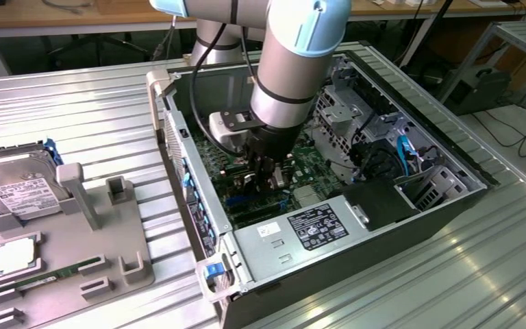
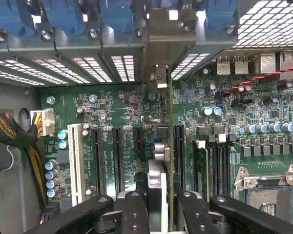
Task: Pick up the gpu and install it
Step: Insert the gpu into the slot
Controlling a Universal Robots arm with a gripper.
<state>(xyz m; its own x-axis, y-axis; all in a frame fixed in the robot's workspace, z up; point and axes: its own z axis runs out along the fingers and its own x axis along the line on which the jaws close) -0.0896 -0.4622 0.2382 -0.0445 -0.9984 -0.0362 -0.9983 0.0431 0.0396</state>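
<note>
gripper clamps gpu edge-on | over motherboard slot | case wall near

Table — ribbed metal (glossy); matt motherboard.

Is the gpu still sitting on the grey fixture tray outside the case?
No. The gripper holds the gpu edge-on inside the open case, over the motherboard slots.
</note>
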